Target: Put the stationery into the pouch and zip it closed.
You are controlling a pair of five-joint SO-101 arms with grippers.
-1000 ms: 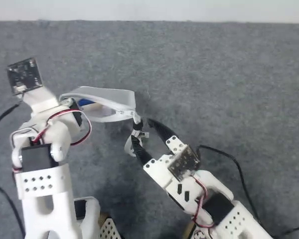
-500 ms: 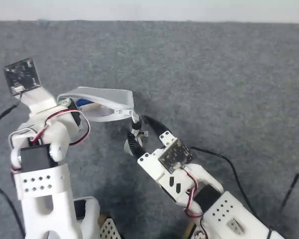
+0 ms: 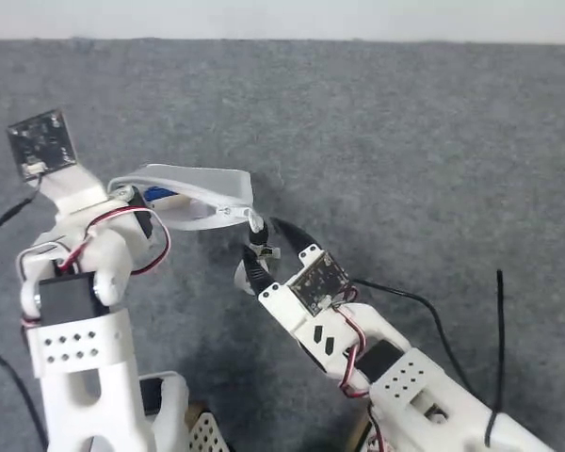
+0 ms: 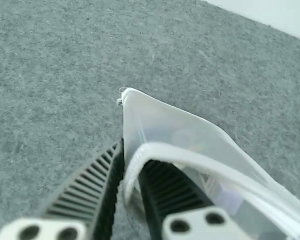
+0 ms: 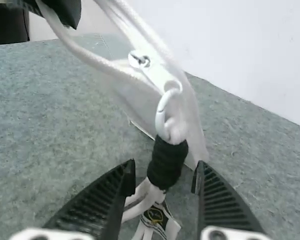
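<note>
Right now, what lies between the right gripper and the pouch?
The black-wrapped zipper pull hangs from the pouch between the open fingers of the right gripper, in the right wrist view.

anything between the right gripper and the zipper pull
Nothing visible does: the zipper pull hangs between the open fingers of the right gripper, a gap on either side. The left gripper pinches the pouch at its rim.

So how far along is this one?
Done: a blue item sits inside the pouch. In hand: left claw pinches the pouch's end; right claw is open around the zip pull. Left: grip the pull and zip the open mouth shut.
</note>
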